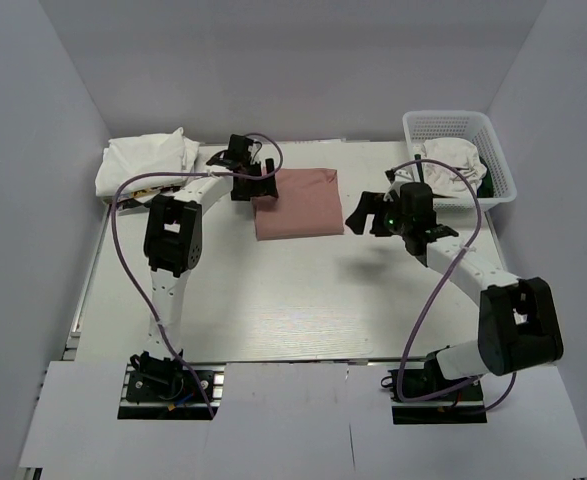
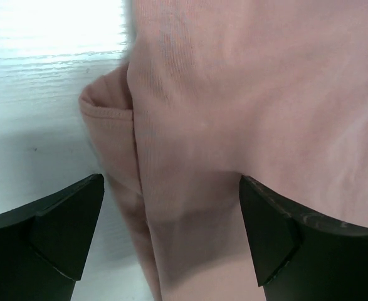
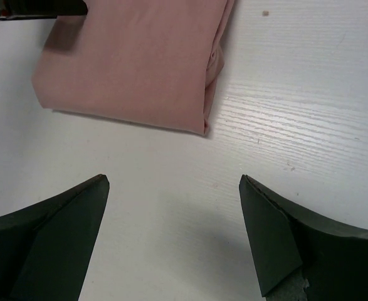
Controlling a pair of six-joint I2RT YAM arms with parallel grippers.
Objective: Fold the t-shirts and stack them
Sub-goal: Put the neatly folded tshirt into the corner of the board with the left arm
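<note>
The dusty-pink t-shirt (image 1: 297, 203) lies folded into a small rectangle at the table's back middle. It also shows in the left wrist view (image 2: 246, 94) and in the right wrist view (image 3: 133, 63). My left gripper (image 1: 263, 187) is open, its jaws straddling the folded shirt's left edge. My right gripper (image 1: 365, 214) is open and empty, hovering just right of the shirt over bare table. A stack of white t-shirts (image 1: 145, 163) lies at the back left. More white cloth (image 1: 451, 160) sits in the basket.
A white plastic mesh basket (image 1: 457, 124) stands at the back right, with dark cloth beside the white. The white table (image 1: 303, 300) runs toward the arm bases. Grey walls close in the left, right and back.
</note>
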